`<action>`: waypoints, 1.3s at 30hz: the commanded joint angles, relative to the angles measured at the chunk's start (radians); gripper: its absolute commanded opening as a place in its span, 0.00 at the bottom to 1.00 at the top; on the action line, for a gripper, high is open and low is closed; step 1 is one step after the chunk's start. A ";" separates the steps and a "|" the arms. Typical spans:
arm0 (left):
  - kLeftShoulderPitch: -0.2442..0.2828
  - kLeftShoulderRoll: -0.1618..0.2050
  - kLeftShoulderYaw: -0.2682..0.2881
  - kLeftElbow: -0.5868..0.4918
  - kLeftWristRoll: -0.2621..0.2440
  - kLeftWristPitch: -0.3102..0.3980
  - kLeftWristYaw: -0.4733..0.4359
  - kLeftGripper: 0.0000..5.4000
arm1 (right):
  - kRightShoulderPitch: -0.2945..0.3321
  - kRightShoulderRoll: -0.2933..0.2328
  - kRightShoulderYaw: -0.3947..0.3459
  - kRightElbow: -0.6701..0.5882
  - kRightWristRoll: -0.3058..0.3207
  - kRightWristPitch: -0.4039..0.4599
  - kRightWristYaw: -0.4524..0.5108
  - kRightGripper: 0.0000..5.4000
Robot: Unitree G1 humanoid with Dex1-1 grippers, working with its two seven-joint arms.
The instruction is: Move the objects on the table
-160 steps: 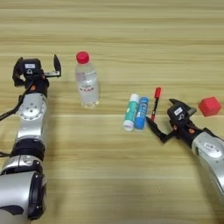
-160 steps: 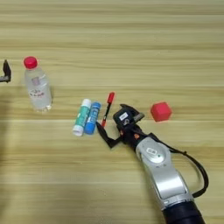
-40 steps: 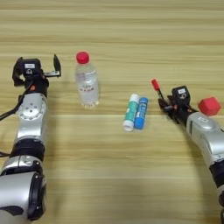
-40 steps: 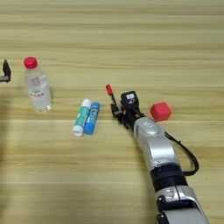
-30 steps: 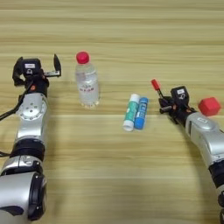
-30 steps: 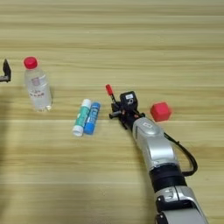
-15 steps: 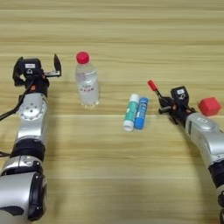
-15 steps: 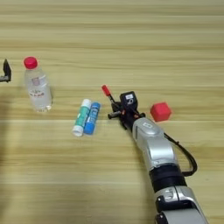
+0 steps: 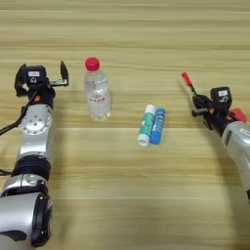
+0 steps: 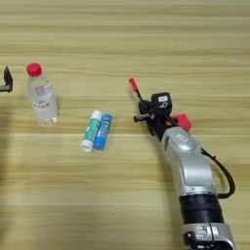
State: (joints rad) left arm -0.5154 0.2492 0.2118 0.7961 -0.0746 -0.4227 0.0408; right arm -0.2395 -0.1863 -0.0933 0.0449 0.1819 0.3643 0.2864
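Holding the slim red-and-black marker (image 10: 135, 93) closed in its black fingers, the right gripper (image 10: 145, 111) should keep it level and clear of the small red cube (image 10: 182, 122) at 3 o'clock. Green-and-white tube (image 10: 91, 130) and blue tube (image 10: 103, 131) lie touching at its 9 o'clock on the light-brown wooden table (image 10: 146, 39); farther left stands the clear plastic bottle with red cap (image 10: 40, 98), with the left gripper (image 9: 43, 78) parked beyond it, fingers spread and empty.

You see a red-capped clear bottle (image 9: 96, 90), green-and-white tube (image 9: 145, 125), blue tube (image 9: 157, 126), red cube (image 10: 182, 122), light-brown table (image 9: 127, 195).
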 commanded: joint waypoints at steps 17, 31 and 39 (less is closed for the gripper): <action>0.010 -0.010 -0.013 -0.035 0.014 0.032 0.022 1.00 | 0.005 -0.193 -0.190 0.042 0.020 0.025 -0.029 0.08; 0.014 -0.019 -0.022 -0.055 0.018 0.043 0.037 1.00 | -0.008 -0.253 -0.177 0.245 -0.021 -0.011 -0.010 0.08; 0.015 -0.019 -0.023 -0.056 0.017 0.045 0.038 1.00 | -0.030 -0.244 -0.147 0.343 -0.027 -0.029 0.010 0.08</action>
State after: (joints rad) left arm -0.5065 0.2338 0.1911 0.7485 -0.0685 -0.3978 0.0755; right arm -0.2499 -0.4285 -0.2476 0.3730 0.1612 0.3412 0.2911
